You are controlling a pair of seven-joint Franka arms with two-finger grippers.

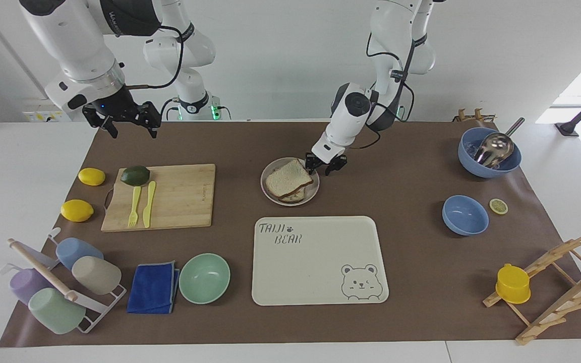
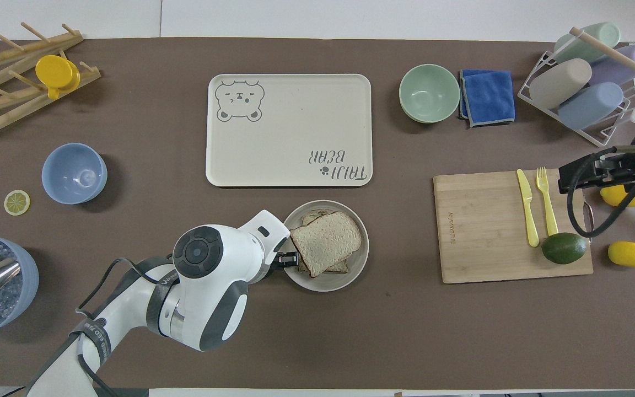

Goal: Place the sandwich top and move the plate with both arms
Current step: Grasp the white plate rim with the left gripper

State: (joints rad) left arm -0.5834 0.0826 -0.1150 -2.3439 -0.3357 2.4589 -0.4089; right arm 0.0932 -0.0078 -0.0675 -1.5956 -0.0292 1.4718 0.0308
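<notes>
Left claw [image 1: 325,166], fingers apart, straddles plate [image 1: 313,194] rim to grip it, bread [image 1: 287,179] on top; right claw [image 1: 121,117] waits open.

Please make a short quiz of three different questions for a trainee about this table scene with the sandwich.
1. True or false: the sandwich top already lies on the plate.
2. Which pincer is at the plate's rim? A) left pincer B) right pincer
3. Fill in: the yellow fork and yellow knife lie on the ____.

Key: 1 true; 2 A, while the right pincer hangs near the right arm's end of the table; 3 cutting board.
</notes>
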